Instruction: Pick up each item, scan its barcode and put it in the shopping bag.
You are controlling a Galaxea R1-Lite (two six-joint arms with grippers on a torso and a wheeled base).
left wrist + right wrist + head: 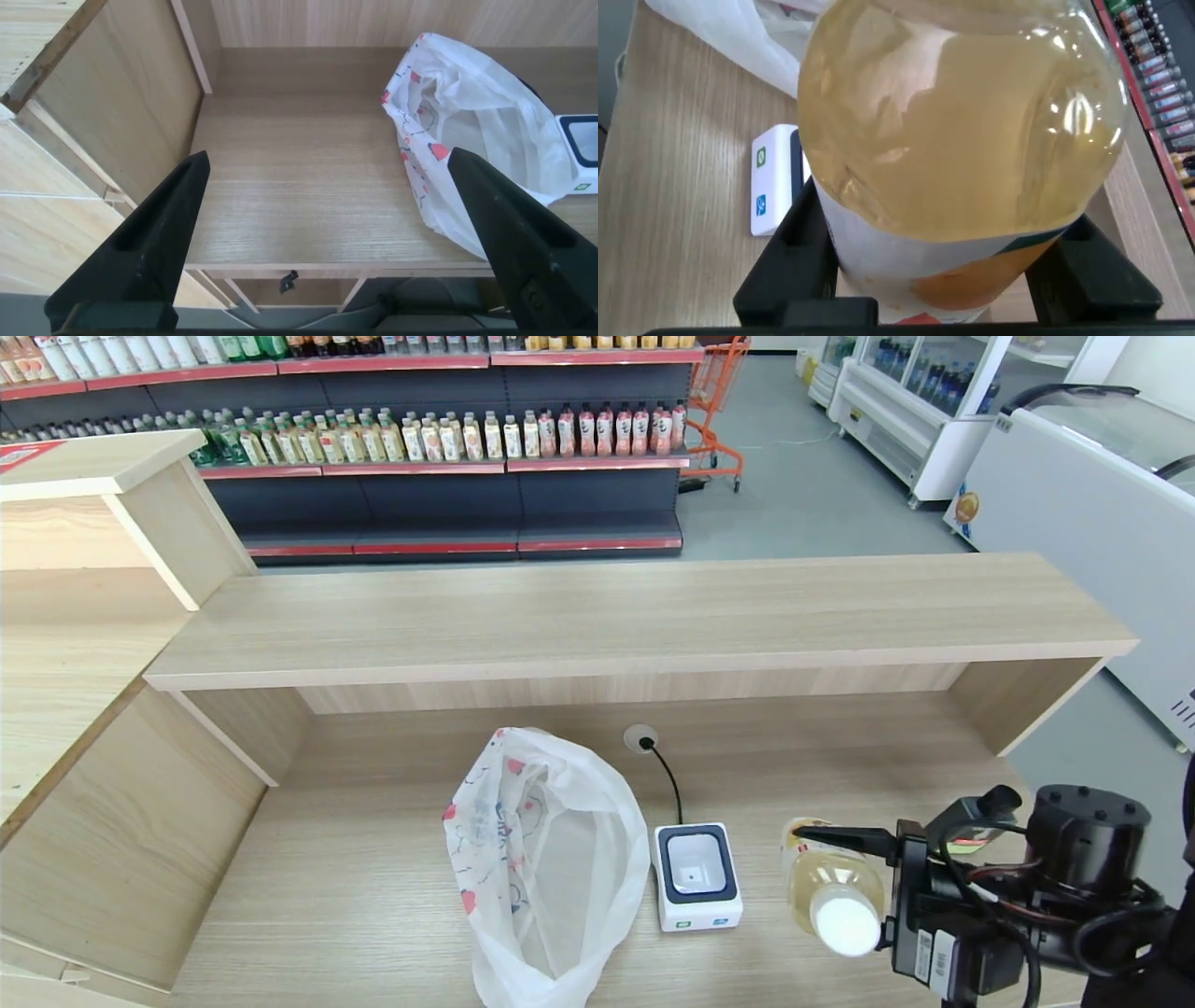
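Item one: bottle (pixel 834 889), clear plastic with pale yellow liquid, a white cap and a white and orange label. It is tipped over with the cap toward the robot and held over the bench (pixel 355 896), to the right of the scanner (pixel 698 875) and apart from it. Right hand (pixel 845 868): pinching the bottle across its body; in the right wrist view the black fingers (pixel 789 252) sit on either side of the label, with the liquid-filled end nearest the camera. Left hand (pixel 329 163): spread wide and holding nothing, at the bench's near edge, left of the shopping bag (pixel 546 868). The shopping bag is thin white plastic with red and blue print. It lies on the bench with its mouth open toward the robot, just beside the scanner's left side. The scanner is a small white box with a dark-framed window facing up and two small stickers on its near face. Its black cable (pixel 667 775) runs back to a round grommet (pixel 640 738) in the bench top. Surroundings: a raised wooden ledge (pixel 644 616) along the far side of the bench, store shelves (pixel 448 439) lined with bottled drinks, an orange cart (pixel 719 411) at the aisle end, and white chest freezers (pixel 1074 495) on the right.
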